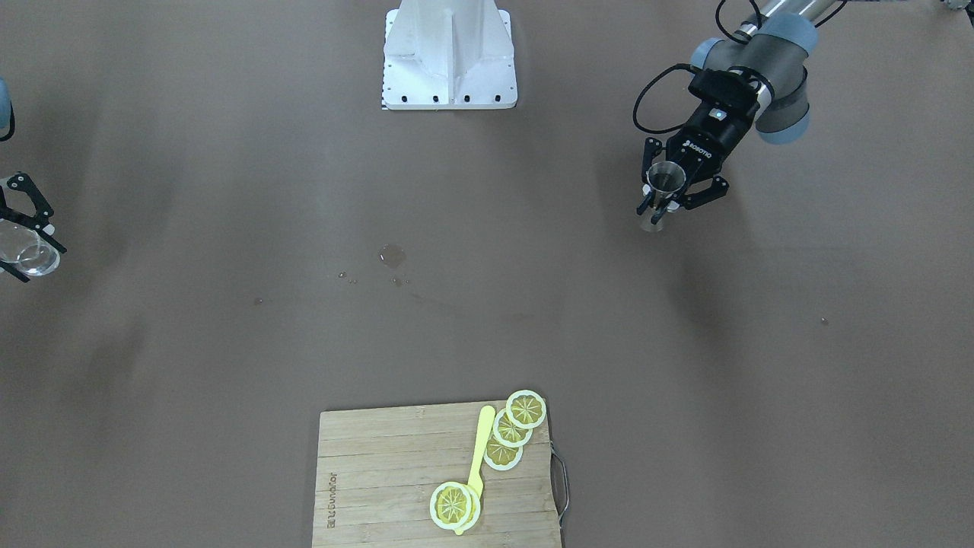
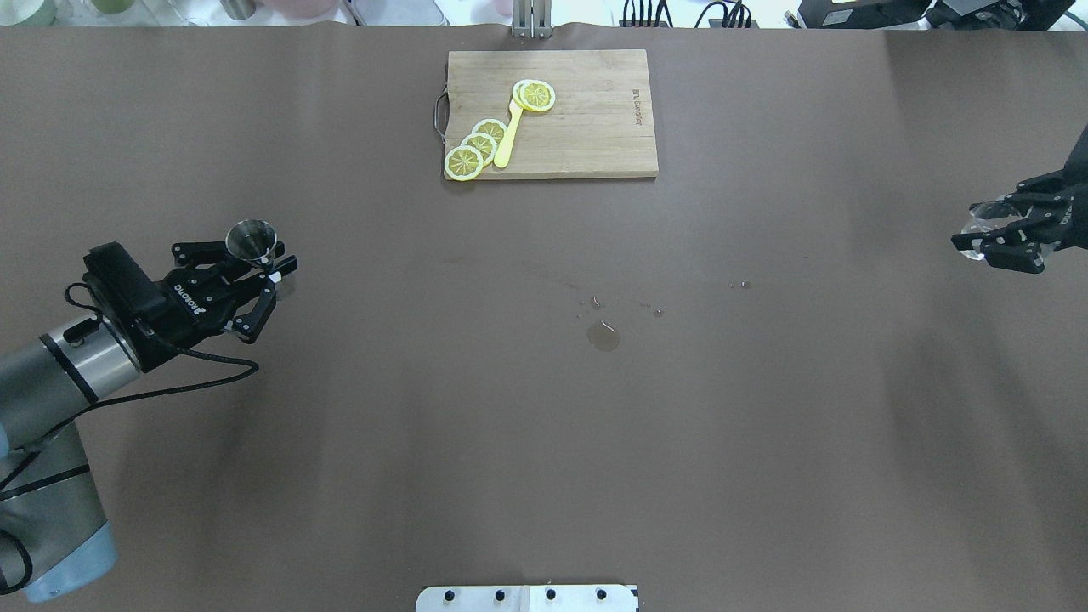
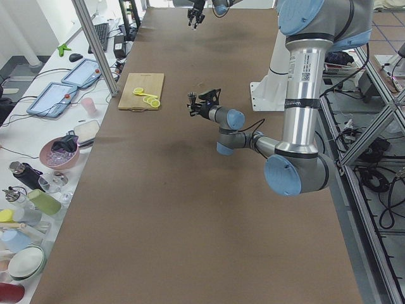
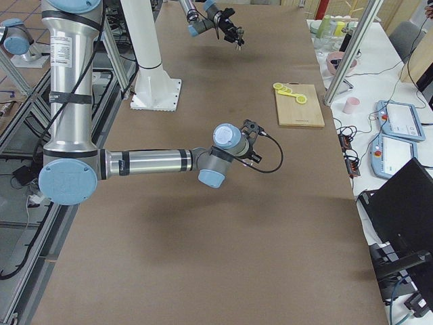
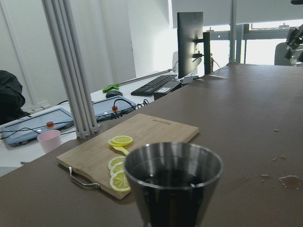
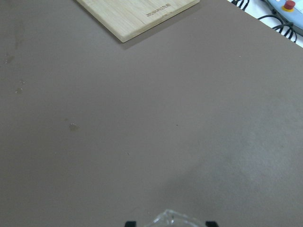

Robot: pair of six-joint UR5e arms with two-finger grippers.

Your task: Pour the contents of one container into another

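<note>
A small steel cup (image 2: pixel 252 239) stands upright in my left gripper (image 2: pixel 265 268), which is shut on its lower part above the table's left side. In the left wrist view the cup (image 5: pixel 173 182) fills the bottom centre. From the front, the cup (image 1: pixel 666 178) and the left gripper (image 1: pixel 660 202) are at the upper right. My right gripper (image 2: pixel 993 242) is shut on a clear glass (image 2: pixel 977 231) at the far right edge, also seen from the front as the glass (image 1: pixel 29 257). Only the glass rim (image 6: pixel 173 219) shows in the right wrist view.
A wooden cutting board (image 2: pixel 595 119) with lemon slices (image 2: pixel 476 146) and a yellow utensil (image 2: pixel 508 136) lies at the far centre. A small puddle (image 2: pixel 603 336) and droplets mark the table's middle. The robot's white base (image 1: pixel 449 53) sits at the near edge.
</note>
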